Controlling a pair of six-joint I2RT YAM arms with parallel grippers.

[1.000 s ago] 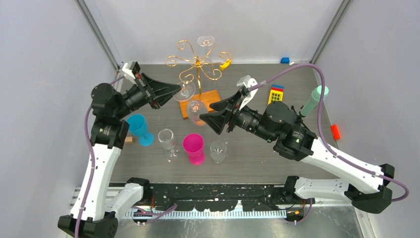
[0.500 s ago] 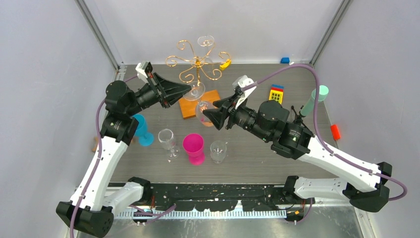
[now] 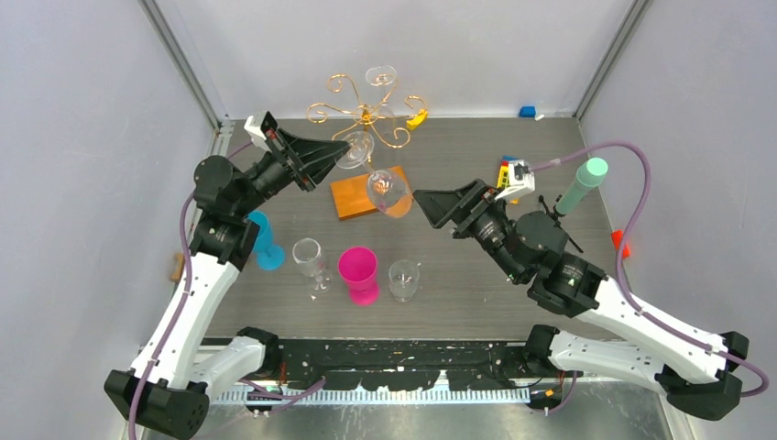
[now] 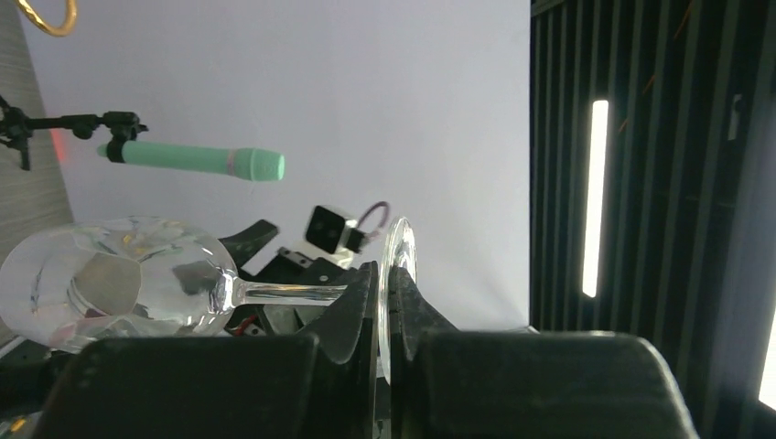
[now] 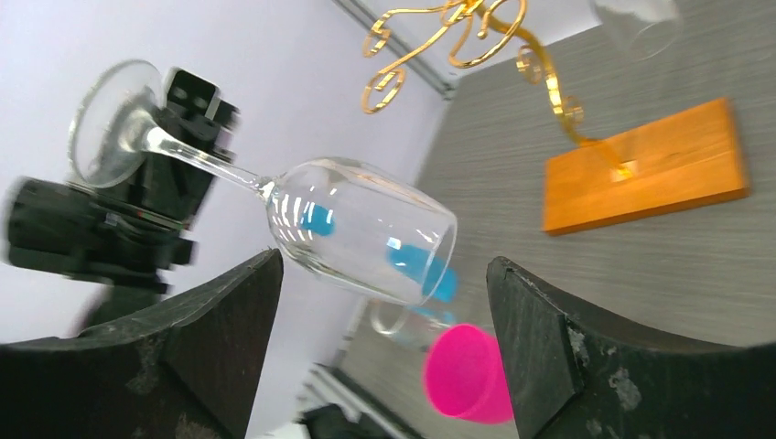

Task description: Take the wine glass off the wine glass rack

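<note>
- Top view: clear stemmed wine glass [image 3: 388, 190] lying sideways, foot pinched tight in left pincer [image 3: 337, 158], bowl above the orange-brown wooden base [image 3: 353, 197] of the gold wire wine glass rack [image 3: 366, 115].
- Same view: right pincer [image 3: 426, 206] spread wide, drawn back rightward from the bowl since half a second ago.
- Left wrist: keep the clamp firm on the foot and swing slowly away from the scrolls.
- Right wrist: bowl between wide fingers [image 5: 210, 347], untouched, seemingly free of the rack.

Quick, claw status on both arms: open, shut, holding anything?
Left claw: closed on the foot of the wine glass.
Right claw: open, holding nothing.
</note>
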